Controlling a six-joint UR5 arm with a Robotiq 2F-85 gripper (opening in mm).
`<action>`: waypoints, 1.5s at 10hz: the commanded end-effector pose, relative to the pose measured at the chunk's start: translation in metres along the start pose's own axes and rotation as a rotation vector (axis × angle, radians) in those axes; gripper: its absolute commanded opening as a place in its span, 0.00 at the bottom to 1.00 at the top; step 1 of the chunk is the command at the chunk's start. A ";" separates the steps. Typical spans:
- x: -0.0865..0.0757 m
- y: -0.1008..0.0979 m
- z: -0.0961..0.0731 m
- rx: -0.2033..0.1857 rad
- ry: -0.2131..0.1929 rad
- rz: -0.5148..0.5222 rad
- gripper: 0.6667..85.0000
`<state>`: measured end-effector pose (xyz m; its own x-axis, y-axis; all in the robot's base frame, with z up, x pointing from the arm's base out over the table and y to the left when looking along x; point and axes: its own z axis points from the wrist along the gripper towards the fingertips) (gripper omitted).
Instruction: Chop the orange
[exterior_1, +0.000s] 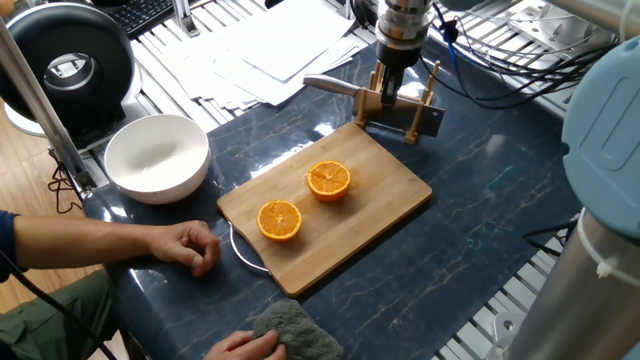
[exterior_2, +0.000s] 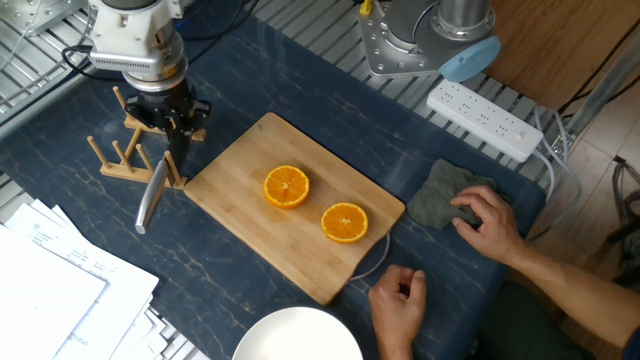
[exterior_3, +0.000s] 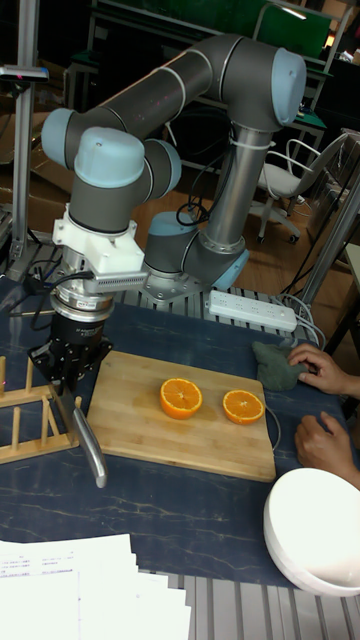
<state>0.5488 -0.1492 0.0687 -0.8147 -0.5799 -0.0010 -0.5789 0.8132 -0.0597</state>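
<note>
The orange lies as two halves, cut faces up, on a wooden cutting board (exterior_1: 385, 200): one half (exterior_1: 328, 180) (exterior_2: 286, 187) (exterior_3: 181, 397) nearer the rack, the other half (exterior_1: 280, 220) (exterior_2: 345, 222) (exterior_3: 243, 406) nearer the person. A knife (exterior_1: 330, 85) (exterior_2: 150, 200) (exterior_3: 90, 445) rests across a small wooden rack (exterior_1: 405, 112) (exterior_2: 125, 160) beside the board. My gripper (exterior_1: 388, 92) (exterior_2: 178, 148) (exterior_3: 70, 388) points straight down over the rack at the knife's blade. Its fingers stand slightly apart, and the knife's blade is between them.
A white bowl (exterior_1: 157, 157) stands near the board. A person's hands rest at the table edge, one (exterior_2: 400, 295) beside the board, one on a grey cloth (exterior_2: 440, 195). Papers (exterior_1: 270, 50) lie behind the rack. A power strip (exterior_2: 485, 120) lies by the arm's base.
</note>
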 end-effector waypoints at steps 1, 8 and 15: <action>-0.003 -0.001 0.000 -0.002 -0.010 0.006 0.26; 0.003 0.001 -0.018 -0.004 0.006 0.032 0.01; 0.015 0.010 -0.118 0.153 0.072 0.044 0.01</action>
<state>0.5350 -0.1505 0.1509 -0.8290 -0.5571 0.0484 -0.5568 0.8144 -0.1638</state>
